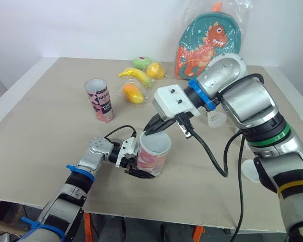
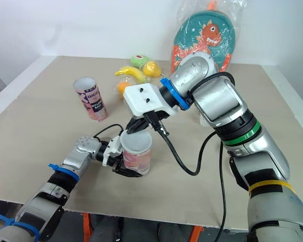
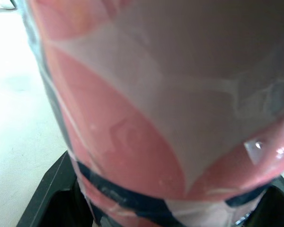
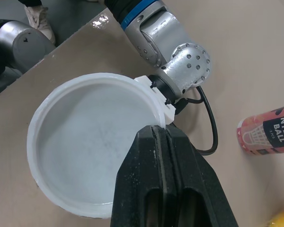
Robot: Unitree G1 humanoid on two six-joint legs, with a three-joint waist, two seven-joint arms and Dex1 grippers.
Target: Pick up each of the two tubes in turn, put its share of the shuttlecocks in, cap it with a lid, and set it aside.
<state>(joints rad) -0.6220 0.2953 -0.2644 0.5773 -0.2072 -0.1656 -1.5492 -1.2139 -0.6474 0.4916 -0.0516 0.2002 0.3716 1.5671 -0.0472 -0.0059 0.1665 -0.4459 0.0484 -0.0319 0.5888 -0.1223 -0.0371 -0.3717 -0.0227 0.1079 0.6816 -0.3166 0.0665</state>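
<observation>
A pink tube (image 1: 151,160) stands upright near the table's front edge, with my left gripper (image 1: 140,166) shut around its lower body. The left wrist view has the tube's wall (image 3: 146,118) close up between the two black fingers (image 3: 52,198). A white lid (image 1: 156,141) sits on the tube's mouth. My right gripper (image 1: 152,130) reaches down from the right, its fingers pressed together on the lid's rim (image 4: 156,116). The second pink tube (image 1: 99,100) stands open farther back on the left. One shuttlecock (image 1: 215,119) lies behind my right arm.
Another white lid (image 1: 251,170) lies at the right, partly behind my right forearm. A banana (image 1: 134,74), an orange fruit (image 1: 133,92), a lemon (image 1: 155,69) and a green fruit (image 1: 141,61) sit at the back. A dinosaur backpack (image 1: 209,45) leans against the wall.
</observation>
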